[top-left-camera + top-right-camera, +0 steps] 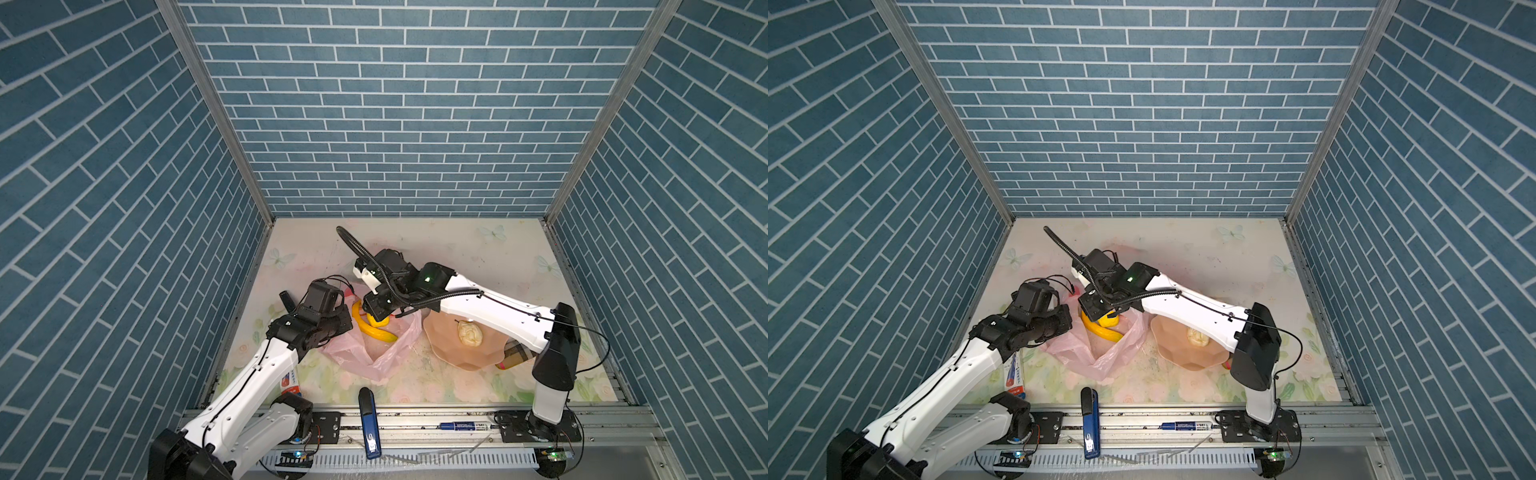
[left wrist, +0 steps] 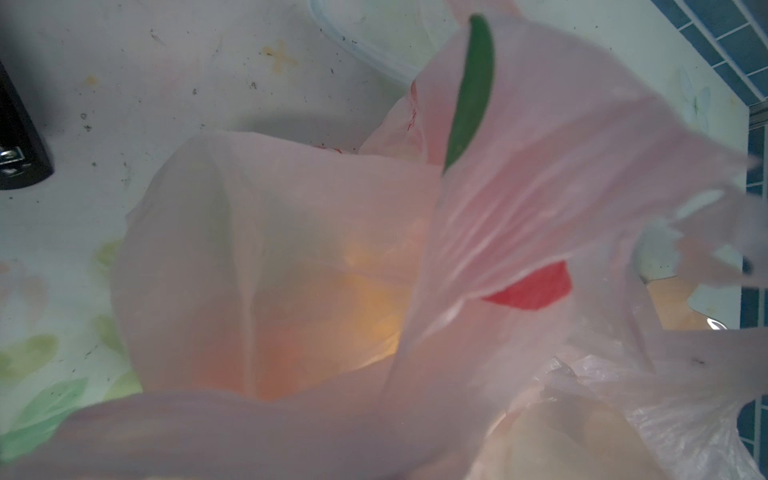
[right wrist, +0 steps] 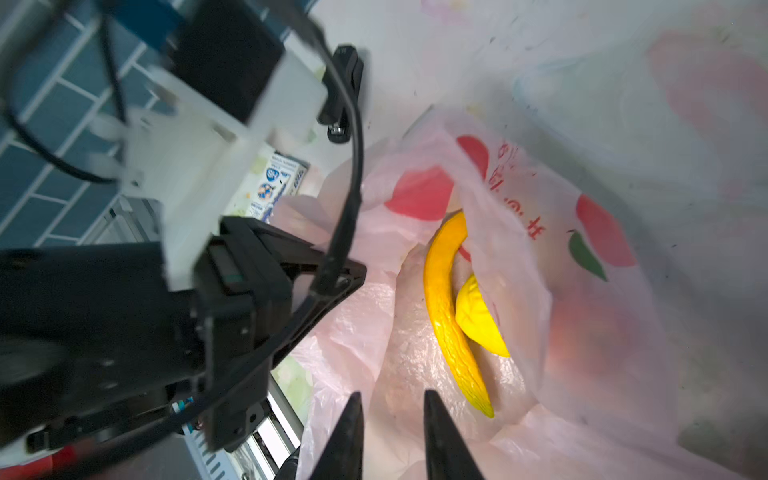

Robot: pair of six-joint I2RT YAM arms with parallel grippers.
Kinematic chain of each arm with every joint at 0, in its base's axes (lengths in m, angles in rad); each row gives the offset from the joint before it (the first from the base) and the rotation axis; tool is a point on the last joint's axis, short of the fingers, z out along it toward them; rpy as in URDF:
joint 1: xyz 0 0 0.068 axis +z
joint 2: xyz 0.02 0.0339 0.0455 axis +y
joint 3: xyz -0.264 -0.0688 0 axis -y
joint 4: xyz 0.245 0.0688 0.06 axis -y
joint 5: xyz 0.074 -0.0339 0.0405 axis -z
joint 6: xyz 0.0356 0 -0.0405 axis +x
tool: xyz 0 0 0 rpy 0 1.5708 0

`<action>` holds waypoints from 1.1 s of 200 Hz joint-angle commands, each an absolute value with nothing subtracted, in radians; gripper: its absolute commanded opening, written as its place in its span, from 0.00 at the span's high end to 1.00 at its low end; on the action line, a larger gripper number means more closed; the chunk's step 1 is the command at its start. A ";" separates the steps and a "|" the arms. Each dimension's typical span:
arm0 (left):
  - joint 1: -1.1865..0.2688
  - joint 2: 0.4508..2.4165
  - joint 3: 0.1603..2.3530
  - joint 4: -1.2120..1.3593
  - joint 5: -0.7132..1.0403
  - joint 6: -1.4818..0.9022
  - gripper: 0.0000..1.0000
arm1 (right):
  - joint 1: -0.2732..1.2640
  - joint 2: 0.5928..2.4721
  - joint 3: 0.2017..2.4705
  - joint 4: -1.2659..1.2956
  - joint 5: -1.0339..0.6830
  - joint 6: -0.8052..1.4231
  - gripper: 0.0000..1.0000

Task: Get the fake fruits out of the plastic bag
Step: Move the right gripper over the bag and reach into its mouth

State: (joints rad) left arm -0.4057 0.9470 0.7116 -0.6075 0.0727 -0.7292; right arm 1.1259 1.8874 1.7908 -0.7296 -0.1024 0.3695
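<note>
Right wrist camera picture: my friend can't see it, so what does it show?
A yellow banana and a knobbly yellow ball lie inside the open pink plastic bag. The right gripper hovers at the bag's mouth, its two black jaws apart and empty. The left gripper pinches the bag's edge.

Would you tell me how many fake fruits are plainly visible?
3: banana and yellow ball inside the plastic bag, cream ball on the plate; more may hide in the bag.
</note>
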 commanded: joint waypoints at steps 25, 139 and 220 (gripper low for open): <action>-0.408 0.915 0.670 -0.581 0.068 -0.744 0.99 | 1.120 1.973 1.814 -0.756 -0.171 0.389 0.75; -0.409 0.857 0.587 -0.539 0.131 -0.783 0.99 | 1.080 2.129 1.821 -0.724 -0.094 0.407 0.61; -0.408 0.850 0.572 -0.519 0.146 -0.790 0.99 | 1.065 2.132 1.804 -0.683 0.032 0.414 0.45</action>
State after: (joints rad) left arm -0.4057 0.8566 0.5880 -0.5339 0.1375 -0.7895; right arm 1.0702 2.1273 1.7905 -0.6807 -0.0254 0.3969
